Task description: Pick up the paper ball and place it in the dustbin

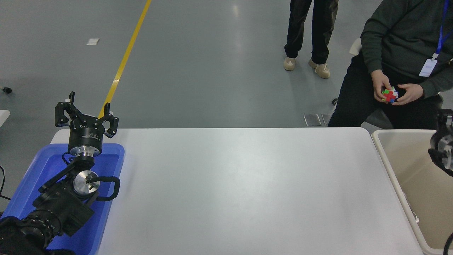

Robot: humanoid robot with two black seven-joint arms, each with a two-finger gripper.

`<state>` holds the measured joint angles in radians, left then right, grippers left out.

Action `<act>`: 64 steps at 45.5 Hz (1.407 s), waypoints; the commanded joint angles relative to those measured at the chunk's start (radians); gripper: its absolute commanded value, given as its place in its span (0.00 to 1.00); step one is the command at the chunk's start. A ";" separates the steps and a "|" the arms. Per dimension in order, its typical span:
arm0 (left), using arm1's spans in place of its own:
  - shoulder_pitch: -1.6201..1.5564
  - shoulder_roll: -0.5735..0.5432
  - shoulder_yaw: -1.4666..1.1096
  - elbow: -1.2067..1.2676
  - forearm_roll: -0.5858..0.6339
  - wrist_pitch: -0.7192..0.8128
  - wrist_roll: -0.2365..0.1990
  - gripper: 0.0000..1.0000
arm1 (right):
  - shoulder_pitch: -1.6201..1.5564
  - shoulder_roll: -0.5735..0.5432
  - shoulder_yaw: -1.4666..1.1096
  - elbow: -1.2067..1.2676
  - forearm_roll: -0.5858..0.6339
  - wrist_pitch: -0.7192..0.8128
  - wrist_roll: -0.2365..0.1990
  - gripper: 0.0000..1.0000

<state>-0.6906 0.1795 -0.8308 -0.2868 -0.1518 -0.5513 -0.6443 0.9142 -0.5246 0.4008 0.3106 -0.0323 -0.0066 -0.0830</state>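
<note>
— Paper ball anywhere? 
— Nowhere on the white table (240, 184); hidden or out of view, possibly already inside the dustbin (387, 166) at the right edge.
— Right gripper (442, 148)? 
— Hung over the dustbin, mostly cut off; impossible to tell whether spread or closed.
— Left gripper (86, 115)? 
— Parked above the blue tray (32, 187), fingers spread apart, holding nothing.
— Progress? 
— Judged near done or done; only confirming the drop remained.
</note>
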 commanded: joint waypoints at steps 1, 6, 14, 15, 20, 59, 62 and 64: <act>0.000 0.000 0.001 0.000 0.000 0.001 0.000 0.99 | -0.023 -0.068 0.314 0.356 0.049 0.005 0.002 1.00; 0.000 0.000 -0.001 0.000 0.000 0.001 0.000 0.99 | -0.067 -0.028 0.391 0.453 0.077 0.016 0.003 1.00; -0.001 0.000 0.001 0.000 0.000 0.001 0.000 0.99 | -0.112 0.084 0.432 0.473 0.190 0.028 0.003 1.00; -0.001 0.000 -0.001 0.000 0.000 0.001 0.000 0.99 | -0.118 0.100 0.434 0.473 0.201 0.037 0.003 1.00; 0.000 0.000 0.001 0.000 0.000 0.001 0.000 0.99 | -0.143 0.193 0.444 0.458 0.215 0.079 0.003 1.00; 0.000 0.000 -0.001 0.000 0.000 0.001 0.000 0.99 | -0.374 0.359 0.704 0.437 0.215 0.181 0.016 1.00; 0.000 0.000 -0.001 0.000 0.000 0.001 0.000 0.99 | -0.377 0.359 0.708 0.420 0.215 0.188 0.017 1.00; 0.000 0.000 -0.001 0.000 0.000 0.001 0.000 0.99 | -0.376 0.359 0.710 0.412 0.215 0.189 0.017 1.00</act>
<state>-0.6908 0.1794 -0.8310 -0.2869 -0.1519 -0.5511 -0.6443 0.5678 -0.1744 1.0776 0.7537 0.1818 0.1544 -0.0700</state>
